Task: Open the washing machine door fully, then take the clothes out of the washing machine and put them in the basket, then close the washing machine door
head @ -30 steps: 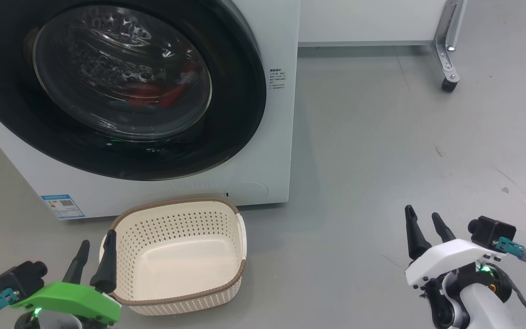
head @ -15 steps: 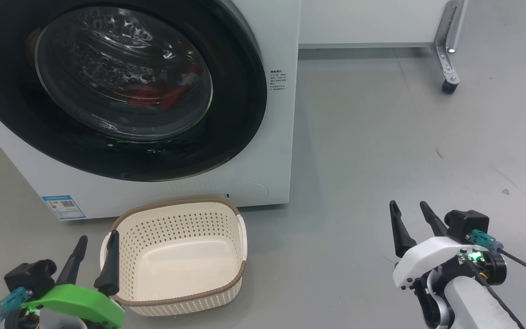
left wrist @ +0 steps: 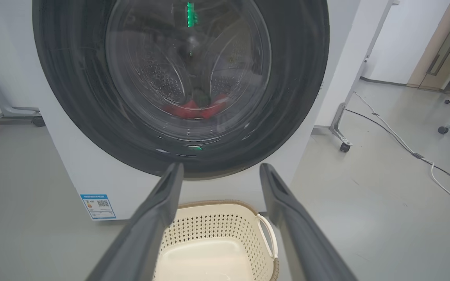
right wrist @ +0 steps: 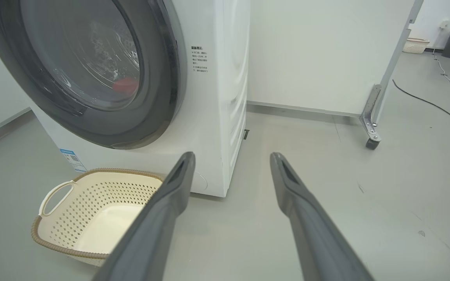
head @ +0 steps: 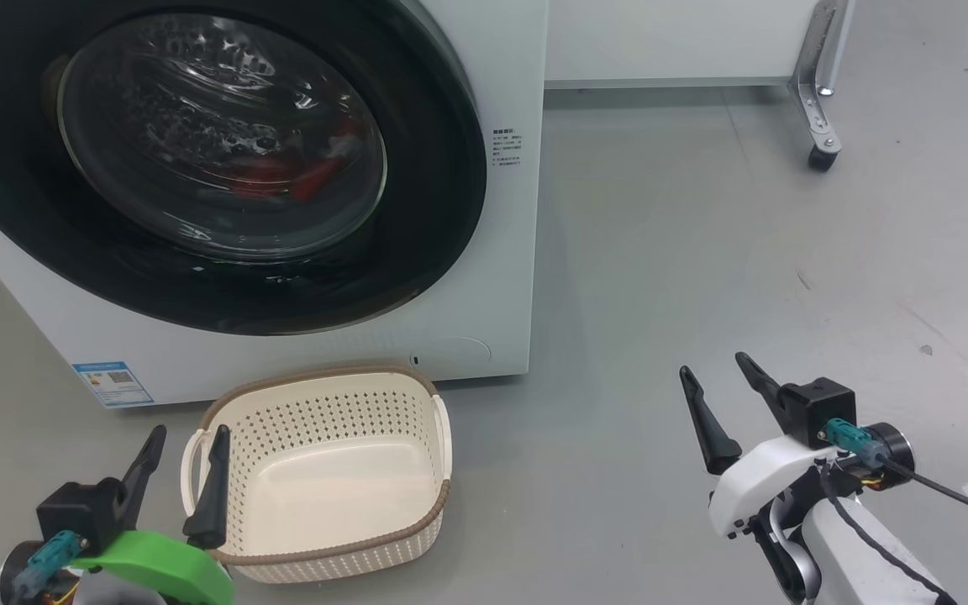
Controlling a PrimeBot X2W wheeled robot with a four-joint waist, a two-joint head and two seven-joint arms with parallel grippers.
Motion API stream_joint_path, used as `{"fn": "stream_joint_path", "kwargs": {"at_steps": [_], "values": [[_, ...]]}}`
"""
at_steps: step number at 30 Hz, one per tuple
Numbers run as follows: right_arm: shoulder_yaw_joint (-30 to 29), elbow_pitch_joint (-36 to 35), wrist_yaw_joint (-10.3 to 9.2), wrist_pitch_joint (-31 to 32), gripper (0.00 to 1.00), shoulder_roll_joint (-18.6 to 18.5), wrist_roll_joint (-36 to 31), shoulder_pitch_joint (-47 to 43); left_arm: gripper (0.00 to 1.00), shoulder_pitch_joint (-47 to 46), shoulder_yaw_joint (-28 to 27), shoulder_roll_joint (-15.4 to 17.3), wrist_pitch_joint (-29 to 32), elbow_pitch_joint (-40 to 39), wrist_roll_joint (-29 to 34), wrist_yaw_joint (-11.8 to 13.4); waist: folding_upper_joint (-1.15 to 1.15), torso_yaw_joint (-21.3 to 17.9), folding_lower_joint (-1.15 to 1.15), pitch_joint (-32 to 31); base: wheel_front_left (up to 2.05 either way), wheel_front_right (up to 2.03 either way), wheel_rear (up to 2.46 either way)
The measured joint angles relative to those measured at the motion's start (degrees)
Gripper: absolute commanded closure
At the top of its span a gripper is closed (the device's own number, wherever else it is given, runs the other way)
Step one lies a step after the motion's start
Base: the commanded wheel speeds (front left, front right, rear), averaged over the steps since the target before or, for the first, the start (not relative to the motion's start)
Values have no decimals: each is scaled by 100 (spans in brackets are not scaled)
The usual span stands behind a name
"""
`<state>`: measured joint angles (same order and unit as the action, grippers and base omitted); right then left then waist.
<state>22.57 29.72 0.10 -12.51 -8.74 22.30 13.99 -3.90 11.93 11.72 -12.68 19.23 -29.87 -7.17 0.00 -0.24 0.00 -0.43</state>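
The white washing machine (head: 505,277) stands ahead with its round black-ringed door (head: 429,210) shut. Through the glass the red clothes (head: 307,176) lie low in the drum, and show in the left wrist view as clothes (left wrist: 195,110). The cream basket (head: 324,538) sits on the floor before the machine, nothing in it. My left gripper (head: 186,433) hovers open by the basket's left handle. My right gripper (head: 715,365) is open above bare floor, right of the machine. In the right wrist view the door (right wrist: 170,93) and basket (right wrist: 53,238) lie to the left.
A white panel on a metal leg with a castor (head: 820,155) stands behind to the right. Cables (left wrist: 404,148) trail over the grey floor farther right. A blue label (head: 112,382) marks the machine's lower left corner.
My right gripper has risen and shifted left toward the machine, its wrist turning. My left gripper has rolled beside the basket. Both stay open.
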Motion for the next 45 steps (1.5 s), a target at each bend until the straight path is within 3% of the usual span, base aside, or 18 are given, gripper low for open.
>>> {"fn": "stream_joint_path", "kwargs": {"at_steps": [8,13,33,35,36,45], "values": [[-68,27,-333,-142,0,-34,-450,120,0,0,-141,1,-137,30,461,-1,0,-23,0,2,0,0,0],[-180,15,-434,-169,0,-60,-566,133,0,0,-376,-11,-169,35,665,-2,0,-34,0,6,0,0,0],[-519,-215,-530,-169,0,32,-575,103,0,7,-815,-286,-175,119,829,-2,0,-31,0,36,0,0,0],[-541,-268,-528,-170,22,56,-575,103,0,9,-817,-297,-175,115,832,-2,0,-23,0,46,0,0,0],[-565,-297,-528,-170,100,66,-575,103,0,11,-817,-301,-175,112,835,-2,0,-21,0,52,0,0,0],[-967,-890,-476,-177,100,235,-383,141,0,14,-776,-308,-175,8,888,-2,0,16,0,254,0,0,0]]}}
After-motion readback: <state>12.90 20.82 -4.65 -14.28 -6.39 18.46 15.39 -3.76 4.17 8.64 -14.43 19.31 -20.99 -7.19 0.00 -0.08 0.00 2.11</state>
